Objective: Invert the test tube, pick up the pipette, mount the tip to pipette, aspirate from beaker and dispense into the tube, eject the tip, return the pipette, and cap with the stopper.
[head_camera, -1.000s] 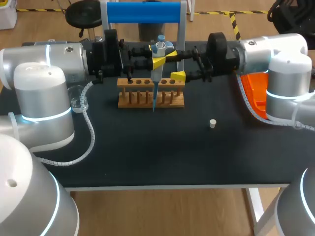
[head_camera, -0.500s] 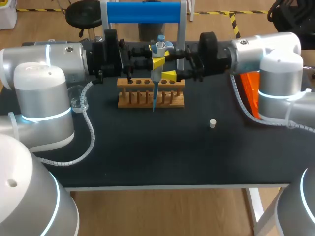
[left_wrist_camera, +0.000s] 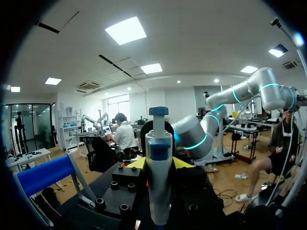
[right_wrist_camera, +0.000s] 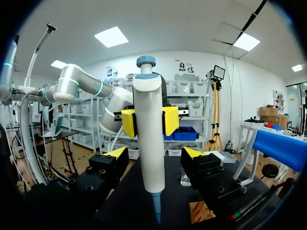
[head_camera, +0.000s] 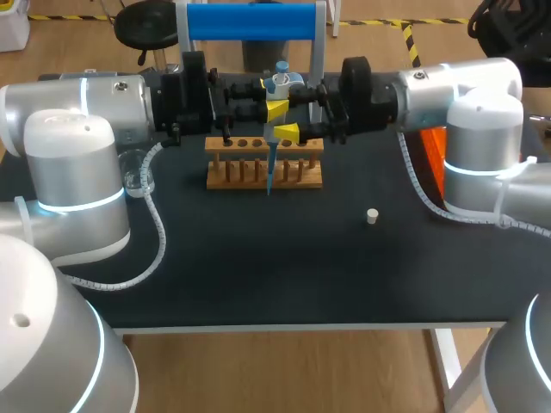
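Pipette in left hand, grip half-hidden

The rack stands at the back middle of the worktop. The pipette hangs upright over it, clasped by the left gripper, with the right gripper straddling it untouched. The stopper lies to the rack's front right, the beaker well left
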Controlling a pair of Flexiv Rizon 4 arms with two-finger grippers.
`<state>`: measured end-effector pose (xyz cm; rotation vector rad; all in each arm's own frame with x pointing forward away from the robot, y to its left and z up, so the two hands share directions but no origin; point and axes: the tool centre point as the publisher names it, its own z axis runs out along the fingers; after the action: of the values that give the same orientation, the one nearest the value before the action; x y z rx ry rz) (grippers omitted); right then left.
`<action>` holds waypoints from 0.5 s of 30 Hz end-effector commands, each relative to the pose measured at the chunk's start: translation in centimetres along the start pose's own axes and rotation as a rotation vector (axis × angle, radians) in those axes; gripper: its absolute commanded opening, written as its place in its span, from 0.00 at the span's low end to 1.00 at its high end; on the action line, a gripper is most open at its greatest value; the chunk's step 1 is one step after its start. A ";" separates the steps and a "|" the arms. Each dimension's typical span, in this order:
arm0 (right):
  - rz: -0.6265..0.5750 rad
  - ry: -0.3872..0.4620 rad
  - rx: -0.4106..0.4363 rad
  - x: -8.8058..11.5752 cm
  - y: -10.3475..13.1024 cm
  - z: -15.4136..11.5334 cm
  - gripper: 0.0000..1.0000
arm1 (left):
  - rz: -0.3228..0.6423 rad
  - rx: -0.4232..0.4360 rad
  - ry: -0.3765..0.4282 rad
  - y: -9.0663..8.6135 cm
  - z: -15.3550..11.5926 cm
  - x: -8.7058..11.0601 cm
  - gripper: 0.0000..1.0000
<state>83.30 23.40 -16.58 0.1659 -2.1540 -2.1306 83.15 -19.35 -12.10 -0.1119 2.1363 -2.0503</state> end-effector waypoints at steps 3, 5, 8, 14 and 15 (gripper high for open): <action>-0.005 -0.017 -0.003 -0.2 0.1 0.5 0.69 | 0.001 0.003 -0.002 0.0 0.0 0.0 0.00; -0.004 -0.025 -0.006 -0.3 0.1 0.6 0.68 | 0.001 0.003 -0.002 0.0 0.0 0.0 0.00; -0.003 -0.032 -0.008 -0.4 0.1 0.8 0.65 | 0.001 0.003 -0.002 0.0 0.0 0.0 0.00; 0.001 -0.038 -0.015 -0.5 0.0 1.3 0.64 | 0.001 0.003 -0.002 0.0 0.0 0.0 0.00; 0.001 -0.039 -0.016 -0.5 0.0 1.3 0.64 | 0.001 0.003 -0.002 0.0 0.0 0.0 0.00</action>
<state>83.63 24.46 -16.40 0.1269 -2.1575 -2.1602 83.15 -19.35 -12.10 -0.1119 2.1364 -2.0503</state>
